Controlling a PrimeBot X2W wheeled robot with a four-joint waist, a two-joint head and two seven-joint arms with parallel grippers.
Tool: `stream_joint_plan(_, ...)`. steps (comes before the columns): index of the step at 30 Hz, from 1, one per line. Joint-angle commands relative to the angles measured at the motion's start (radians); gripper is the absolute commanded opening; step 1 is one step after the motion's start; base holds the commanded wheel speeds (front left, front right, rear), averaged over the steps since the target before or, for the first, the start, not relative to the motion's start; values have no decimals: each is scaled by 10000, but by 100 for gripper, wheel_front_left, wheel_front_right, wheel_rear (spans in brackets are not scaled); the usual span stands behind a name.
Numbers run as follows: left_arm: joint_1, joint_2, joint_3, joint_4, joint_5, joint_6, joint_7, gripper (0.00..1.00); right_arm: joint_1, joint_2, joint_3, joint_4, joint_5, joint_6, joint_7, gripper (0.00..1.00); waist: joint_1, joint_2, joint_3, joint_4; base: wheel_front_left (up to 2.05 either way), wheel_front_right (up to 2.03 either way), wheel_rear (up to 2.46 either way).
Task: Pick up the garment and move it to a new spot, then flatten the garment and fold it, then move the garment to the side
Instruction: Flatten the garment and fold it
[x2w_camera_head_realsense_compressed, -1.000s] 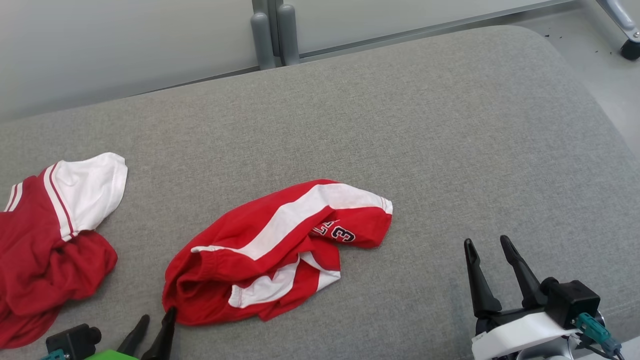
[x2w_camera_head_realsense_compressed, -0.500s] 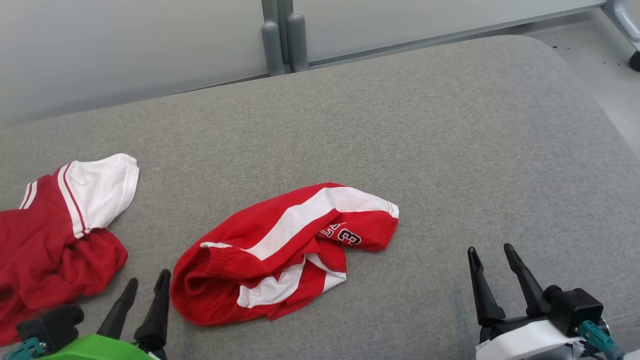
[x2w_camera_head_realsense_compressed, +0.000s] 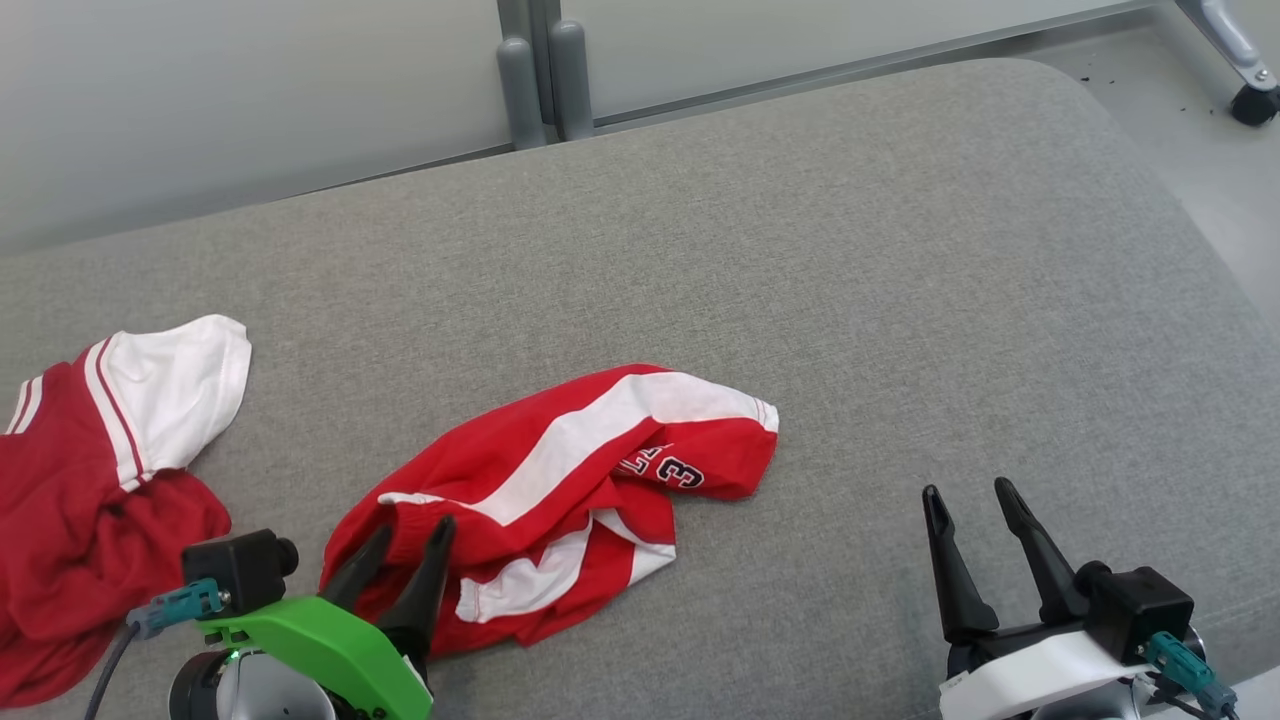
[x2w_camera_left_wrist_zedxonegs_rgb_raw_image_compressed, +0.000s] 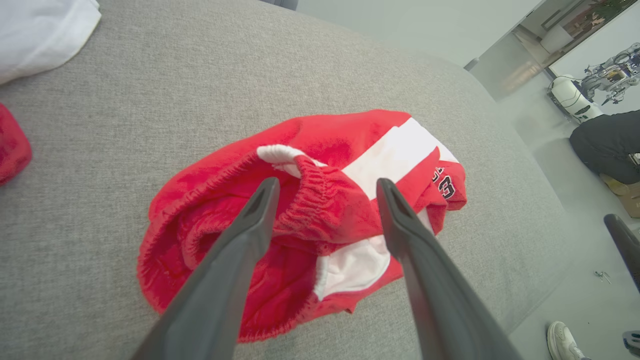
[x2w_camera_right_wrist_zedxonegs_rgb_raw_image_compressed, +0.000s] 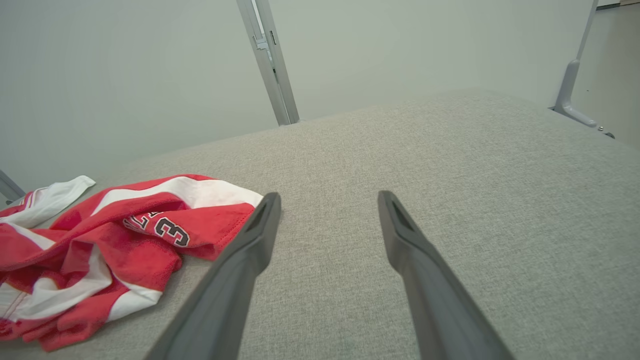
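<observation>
Nearest us, the left gripper (x2w_camera_left_wrist_zedxonegs_rgb_raw_image_compressed: 326, 184) hangs over the shorts (x2w_camera_head_realsense_compressed: 560, 470) with its fingers spread wide, one either side of the bunched waistband (x2w_camera_left_wrist_zedxonegs_rgb_raw_image_compressed: 320, 200). It holds nothing. The right gripper (x2w_camera_head_realsense_compressed: 968, 490) is also spread and empty, above bare cushion (x2w_camera_head_realsense_compressed: 850, 250) to the right of the numbered leg.

The shorts lie crumpled low and centre-left on the cushion, folded over themselves in several layers.

Risks, as we judge them:
- If the gripper closes on the top ridge of elastic alone, the shorts may come up lopsided or slip free.
- If it closes too deep, it may gather every layer and lock the twist in, which would make flattening harder.
- The fingertips could dig into the soft cushion on the way down.
- One arm is lifting while the other waits, so the loose leg may drag.

Farther left lies a red and white shirt (x2w_camera_head_realsense_compressed: 90, 480), apart from the shorts. If the shorts are set down on that side, the two could tangle. The far right of the cushion rounds off toward the floor, and cloth laid there could slide over.
</observation>
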Motion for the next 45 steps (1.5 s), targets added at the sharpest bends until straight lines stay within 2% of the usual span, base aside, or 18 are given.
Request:
stream_joint_plan(1, -168, -6, 35, 78, 51, 26, 27, 92, 30, -21, -7, -10, 35, 2, -30, 100, 0, 112, 40, -110, 0, 0, 0)
stream_joint_plan(3, -222, 63, -4, 369, 173, 64, 48, 49, 58, -19, 3, -18, 88, 1, -31, 100, 0, 112, 77, -184, 0, 0, 0)
stream_joint_plan(4, -246, 24, 7, 490, 145, 34, -2, 41, 72, -21, -15, -26, 109, 3, -31, 100, 0, 112, 96, -210, 0, 0, 0)
stream_joint_plan(7, -205, -39, -6, 784, 71, -150, -126, 0, 94, -21, -41, -20, 147, 3, -31, 100, 0, 112, 115, -252, 0, 0, 0)
stream_joint_plan(17, 1063, -148, -147, 444, 84, -507, -1035, 0, 217, -22, -261, -60, 95, 3, -30, 100, 0, 112, 44, 94, 0, 0, 0)
stream_joint_plan(18, 1187, -152, -180, 407, 72, -545, -1078, 3, 209, -19, -271, -56, 82, 3, -31, 100, 0, 112, 49, 168, 0, 0, 0)
stream_joint_plan(20, 1299, -152, -251, 510, 162, -552, -1173, 17, 167, -18, -236, -50, 45, 1, -31, 100, 0, 112, 66, 316, 0, 0, 0)
stream_joint_plan(22, 1354, -246, -363, 779, 215, -560, -1186, 27, 99, -21, -196, -31, 17, 3, -31, 100, 0, 112, 68, 438, 0, 0, 0)
stream_joint_plan(26, 1148, -572, -561, 1463, 213, -754, -1321, 35, -3, -21, -166, -18, -22, 1, -31, 100, 0, 112, 81, 605, 0, 0, 0)
stream_joint_plan(28, 1009, -728, -615, 1778, 215, -862, -1413, 44, 7, -22, -143, -5, -45, 1, -31, 100, 0, 112, 68, 640, 0, 0, 0)
stream_joint_plan(29, 976, -845, -601, 1865, 172, -921, -1511, 59, 16, -24, -144, -1, -61, 1, -30, 100, 0, 112, 58, 652, 0, 0, 0)
stream_joint_plan(30, 942, -942, -554, 1950, 96, -932, -1600, 98, 26, -24, -154, -1, -78, 1, -30, 100, 0, 112, 48, 661, 0, 0, 0)
stream_joint_plan(37, 882, -991, -424, 1930, 74, -949, -1876, 100, 186, -21, -161, 22, -196, 3, -30, 100, 0, 112, -22, 600, 0, 0, 0)
stream_joint_plan(45, 1245, -783, -285, 1145, 541, -582, -2443, 100, 271, -22, -302, -180, -620, 3, -31, 100, 0, 112, -251, 638, 0, 0, 0)
